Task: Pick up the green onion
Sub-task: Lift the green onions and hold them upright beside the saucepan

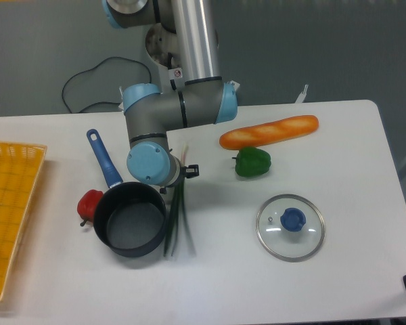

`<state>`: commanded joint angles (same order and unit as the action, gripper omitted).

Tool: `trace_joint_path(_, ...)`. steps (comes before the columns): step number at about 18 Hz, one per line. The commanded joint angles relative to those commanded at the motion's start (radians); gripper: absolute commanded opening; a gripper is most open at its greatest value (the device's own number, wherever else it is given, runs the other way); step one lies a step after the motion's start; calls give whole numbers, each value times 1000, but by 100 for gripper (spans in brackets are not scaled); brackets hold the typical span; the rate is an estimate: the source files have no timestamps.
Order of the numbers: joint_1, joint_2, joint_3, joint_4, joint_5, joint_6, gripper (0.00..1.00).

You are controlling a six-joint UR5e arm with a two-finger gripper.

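**Camera: green onion in the grip, start of lift unclear**

Showing the two-finger gripper clamped on the green onion, a thin bundle of long dark green stalks with a pale end poking up just behind the fingers. Running from the grip, blurred, stalks trailing toward the near edge just right of the round black pot with the blue handle, tips either just off or touching the white table; hard telling which. Gripping near the pale end rather than at the middle, so most of the length left free.

Judging the step: the grasp made, but no telling whether the raising has begun, the stalks not clearly on or off the surface.

Calling next for a straight upward pull, slow enough to stop the loose ends swinging against the pot rim. Watching for slip, the bundle being thin and held near one end.

Lying elsewhere: a small red pepper left of the pot, a chunky green bell pepper and a long golden bread loaf to the right and farther back, a round glass lid with a blue knob at near right, a yellow woven tray at far left.
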<state>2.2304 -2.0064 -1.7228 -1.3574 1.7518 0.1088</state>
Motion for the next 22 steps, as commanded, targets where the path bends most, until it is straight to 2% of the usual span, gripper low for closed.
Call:
trace_joint_path(1,0,0,11,-12,0,2,3)
trace_joint_path(2,0,0,12,-16,0,3,0)
trace_joint_path(3,0,-2,14,-13,2,3,13)
trace_joint_path(4,2,-2,18,-14,9,11,37)
trace_joint_path(7,5,-3,17,-8,23,19,41)
trace_joint_path(9,9,-8,15,-5,20,23,82)
trace_joint_path(10,12,-8,17,-3,18,25,96)
trace_joint_path(12,14,-9,15,4,18,25,99)
trace_joint_path(17,12,-32,6,79,23,9,100)
trace_joint_path(22,9,-32,-12,87,23,6,100)
